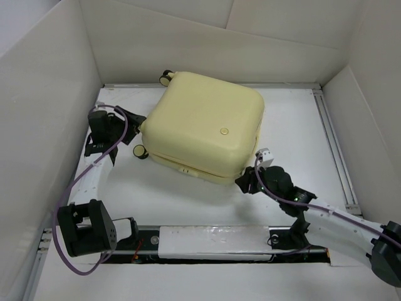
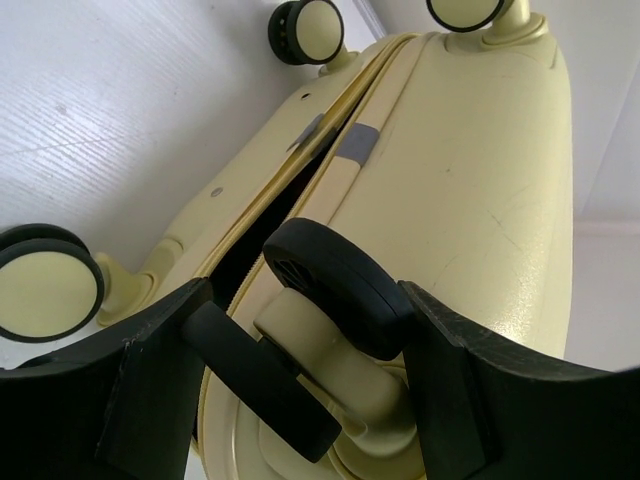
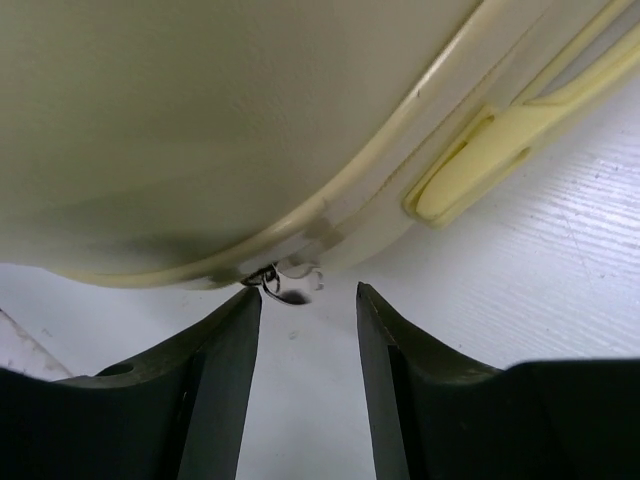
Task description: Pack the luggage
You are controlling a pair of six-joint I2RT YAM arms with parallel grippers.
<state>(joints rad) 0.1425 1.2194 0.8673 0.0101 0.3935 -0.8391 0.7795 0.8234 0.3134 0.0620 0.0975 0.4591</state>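
Luggage (image 1: 200,122) lying flat on tabletop (image 1: 301,138), lid nearly closed, left claw (image 2: 305,295) spread wide astride a caster (image 2: 340,280) on its left side, right claw (image 3: 308,295) parted at its near-right corner, beside zip pull (image 3: 285,281)

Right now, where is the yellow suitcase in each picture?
Top external: the suitcase lies flat in the middle of the picture.
Left wrist: the suitcase fills the middle and right, with a caster wheel nearest the camera.
Right wrist: the suitcase fills the top, showing its rounded shell.
Shared landmark: the seam between its two shells shows in all three views.
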